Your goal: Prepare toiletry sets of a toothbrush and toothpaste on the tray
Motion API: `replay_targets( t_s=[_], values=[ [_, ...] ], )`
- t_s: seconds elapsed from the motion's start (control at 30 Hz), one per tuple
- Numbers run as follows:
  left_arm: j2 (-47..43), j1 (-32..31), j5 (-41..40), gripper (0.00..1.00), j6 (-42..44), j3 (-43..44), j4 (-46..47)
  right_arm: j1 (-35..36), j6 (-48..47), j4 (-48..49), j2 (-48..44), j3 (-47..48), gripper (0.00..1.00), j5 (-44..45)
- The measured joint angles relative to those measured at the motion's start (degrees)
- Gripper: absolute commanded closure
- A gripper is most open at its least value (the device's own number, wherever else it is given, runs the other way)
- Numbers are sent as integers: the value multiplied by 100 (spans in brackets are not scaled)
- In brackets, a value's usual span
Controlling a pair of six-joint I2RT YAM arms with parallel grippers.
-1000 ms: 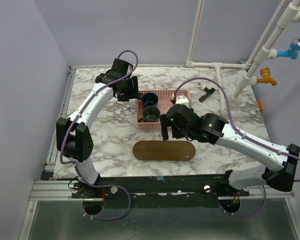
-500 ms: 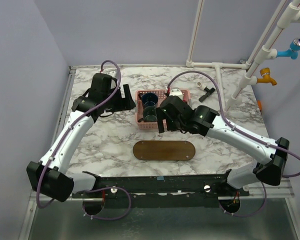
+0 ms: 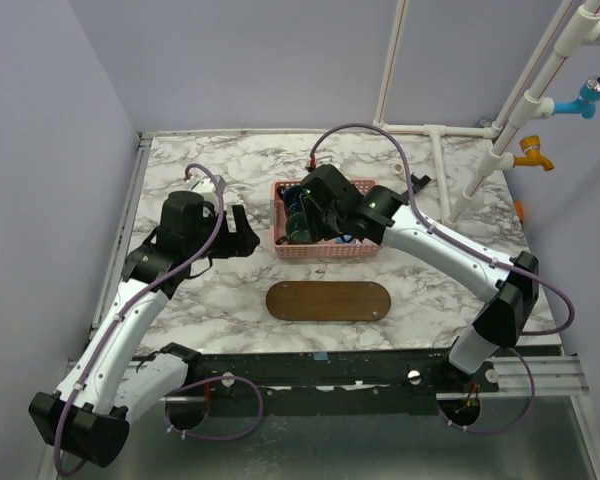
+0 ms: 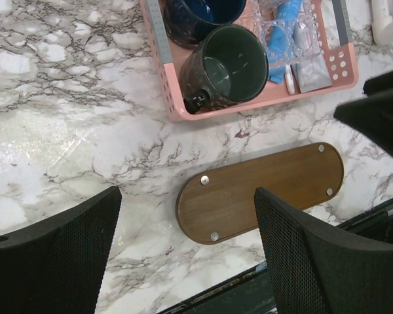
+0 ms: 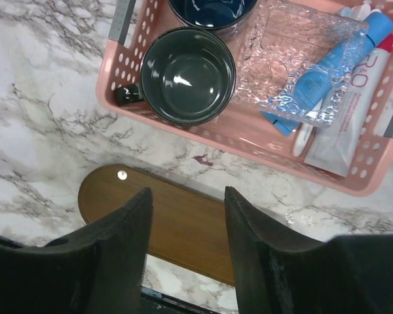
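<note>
left gripper point(image 3: 242, 232): we see it pulled back from the far-left corner of the pink basket point(image 3: 325, 250); now over bare surface point(image 3: 220, 290), basket's left.
right gripper point(image 3: 305, 218): we see it gone fwd from by the tray point(image 3: 328, 300); now above basket.
jaws: L wider, R narrower vs 1 s ago.

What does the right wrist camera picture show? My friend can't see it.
A pink basket holds a dark mug, a clear dish, a blue tube and the toothpaste. Below it lies the wooden tray, with the right end effector half-open above the basket.
</note>
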Motion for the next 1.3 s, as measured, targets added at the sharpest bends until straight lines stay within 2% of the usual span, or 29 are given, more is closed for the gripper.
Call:
replay_targets(
  t_s=[0.33,0.4,0.8,1.3],
  values=[
    [-901,0,0,18,79,-933,564,-372,-693,46,890,623,56,-310],
    [-938,0,-11,18,94,-1016,584,-400,-846,52,1054,754,62,-367],
    [-1115,0,-170,19,120,-1051,678,-815,-1567,203,1705,879,62,-809],
    [-1080,0,-201,19,120,-1051,717,-977,-2046,656,2208,1106,62,-1099]
  ],
)
